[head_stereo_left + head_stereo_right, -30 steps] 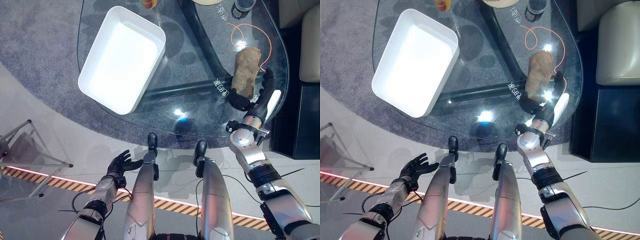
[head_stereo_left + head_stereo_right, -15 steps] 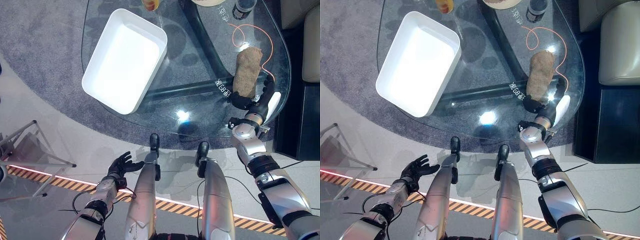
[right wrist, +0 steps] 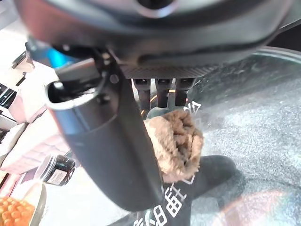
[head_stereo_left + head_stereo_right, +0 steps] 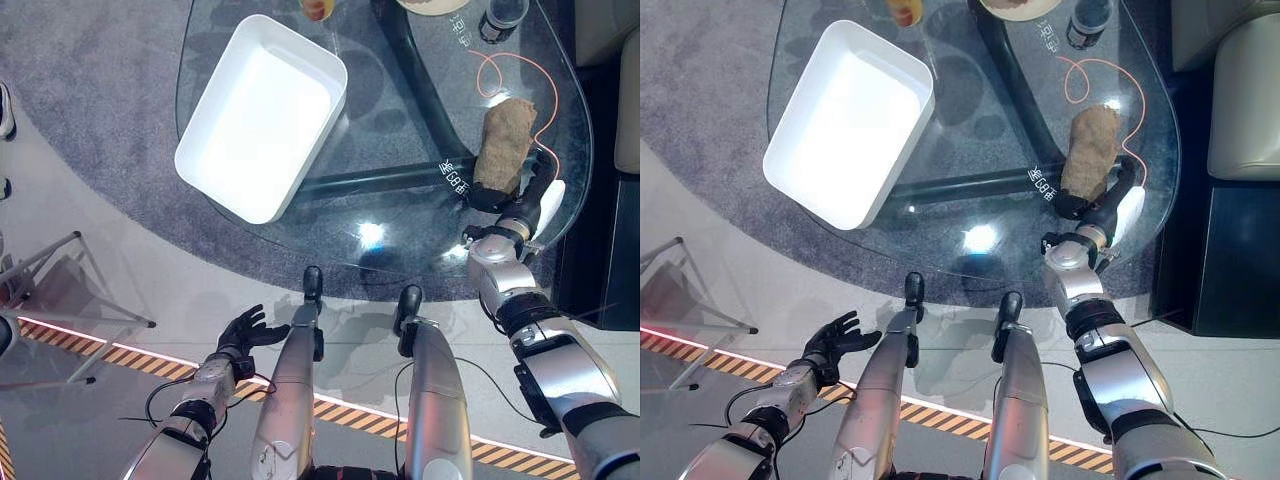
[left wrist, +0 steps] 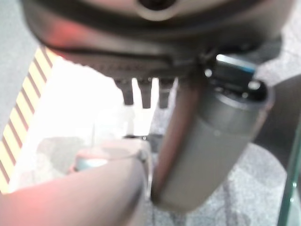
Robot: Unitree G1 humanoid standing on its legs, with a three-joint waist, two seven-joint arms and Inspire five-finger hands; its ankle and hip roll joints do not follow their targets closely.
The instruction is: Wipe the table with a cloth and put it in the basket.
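Your right hand (image 4: pixel 520 196) touches the near end of the brown cloth (image 4: pixel 503 144), grip I cannot tell | cloth lies as before by the right edge of the glass table (image 4: pixel 400 215) | white basket (image 4: pixel 262 116) apart, grey carpet (image 4: pixel 90 110) under | left hand (image 4: pixel 245 329) open, low.

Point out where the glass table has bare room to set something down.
Bare glass lies between the white basket and the brown cloth, and along the near rim of the table. The far edge is crowded: dark jar, plate, orange cord. The right hand occupies the cloth's corner.
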